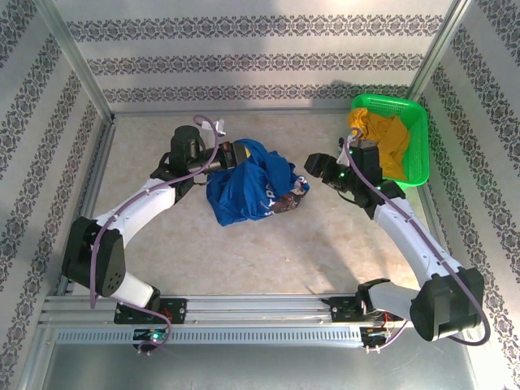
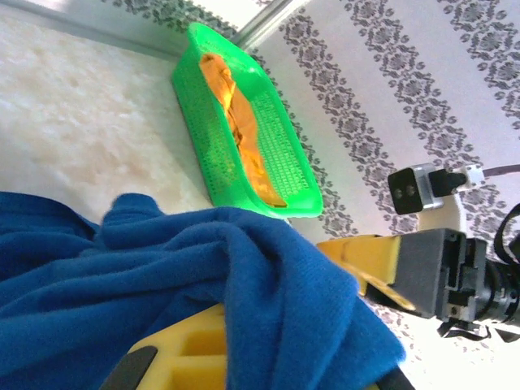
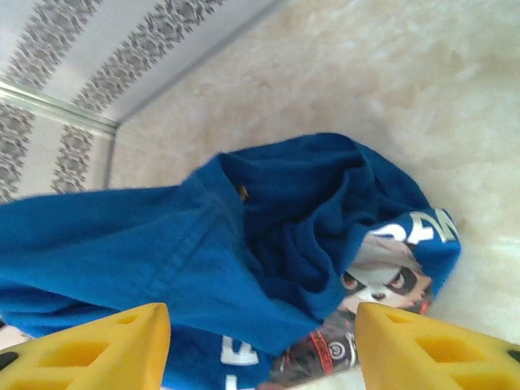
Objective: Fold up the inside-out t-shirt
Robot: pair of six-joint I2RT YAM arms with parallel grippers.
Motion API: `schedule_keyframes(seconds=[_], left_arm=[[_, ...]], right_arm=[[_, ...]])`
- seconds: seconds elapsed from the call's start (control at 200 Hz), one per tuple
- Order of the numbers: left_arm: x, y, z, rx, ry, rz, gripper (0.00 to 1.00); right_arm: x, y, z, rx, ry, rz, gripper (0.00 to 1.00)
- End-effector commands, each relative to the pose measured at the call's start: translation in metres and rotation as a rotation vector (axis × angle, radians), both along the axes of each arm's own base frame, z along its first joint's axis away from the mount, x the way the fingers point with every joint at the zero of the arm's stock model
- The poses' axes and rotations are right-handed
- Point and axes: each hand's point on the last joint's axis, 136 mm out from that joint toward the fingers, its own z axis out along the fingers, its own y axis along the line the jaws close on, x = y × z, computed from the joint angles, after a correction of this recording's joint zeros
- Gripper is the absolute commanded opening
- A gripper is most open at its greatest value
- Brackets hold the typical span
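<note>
Left jaws pinching the inside-out t-shirt (image 1: 244,191) — right jaws spread, empty.
It lies bunched between both jaws, a fold nipped in the left. It looks soft, light and limp — best taken at a hem or shoulder seam. Behind the right jaws a green basket (image 1: 420,134) sits on the pale bench (image 1: 260,260); patterned walls enclose it.

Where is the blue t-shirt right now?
Top view: blue t-shirt bunched mid-table, its upper left edge gripped by the left tool, the open right tool just right of it.
</note>
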Motion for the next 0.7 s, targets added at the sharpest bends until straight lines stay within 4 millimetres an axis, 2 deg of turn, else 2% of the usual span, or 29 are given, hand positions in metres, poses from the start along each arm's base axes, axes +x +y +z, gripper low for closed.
schedule_keyframes(seconds=[0.0,0.105,0.19,0.35,0.485,0.555,0.635,0.694], left_arm=[[-0.011,-0.005,0.025,-0.068,-0.035,-0.077,0.0],[-0.017,-0.01,0.033,-0.087,-0.028,-0.127,0.0],[-0.022,-0.013,0.041,-0.102,-0.03,-0.167,0.0],[-0.03,-0.015,0.051,-0.118,-0.029,-0.208,0.0],[-0.037,-0.016,0.058,-0.131,-0.032,-0.237,0.0],[-0.041,-0.016,0.055,-0.116,-0.021,-0.251,0.0],[-0.041,-0.011,0.046,-0.087,-0.006,-0.233,0.0],[-0.036,-0.003,0.038,-0.07,0.008,-0.186,0.0]], right_arm=[[-0.017,0.017,0.032,-0.173,-0.13,0.098,0.68],[-0.025,0.05,0.042,-0.283,-0.21,0.214,0.79],[-0.022,0.069,0.043,-0.345,-0.248,0.276,0.82],[-0.002,0.097,0.044,-0.391,-0.29,0.353,0.83],[0.021,0.111,0.029,-0.411,-0.265,0.389,0.8],[0.033,0.114,0.025,-0.377,-0.249,0.394,0.67],[0.038,0.116,0.028,-0.298,-0.239,0.414,0.25],[0.035,0.115,0.033,-0.235,-0.237,0.436,0.0]])
